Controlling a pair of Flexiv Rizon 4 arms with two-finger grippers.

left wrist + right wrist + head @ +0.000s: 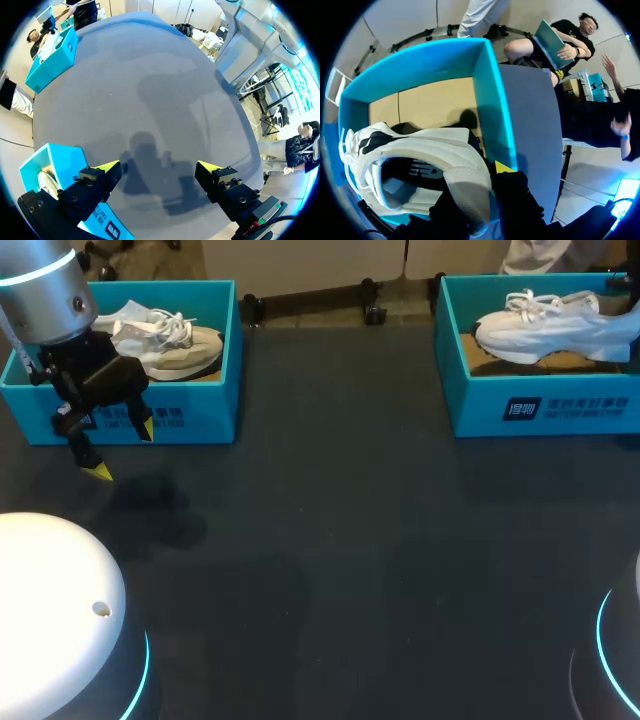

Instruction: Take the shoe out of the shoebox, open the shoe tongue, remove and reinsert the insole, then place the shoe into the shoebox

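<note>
Right gripper (477, 186) clamped on the heel of the white sneaker (420, 150); only one yellow tip shows. Sneaker is being lowered into the teal shoebox (492, 100), toe pointing away from the gripper. Left gripper (159, 169) spread wide, holding nothing, above the dark table (150, 75), just beside the second shoebox (205, 405) holding a beige sneaker (170, 345).

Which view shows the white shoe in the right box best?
Head view: the white shoe shows almost whole, side-on, going into its box. Right wrist view shows most of the shoe, close up; left wrist view, a far white speck.
</note>
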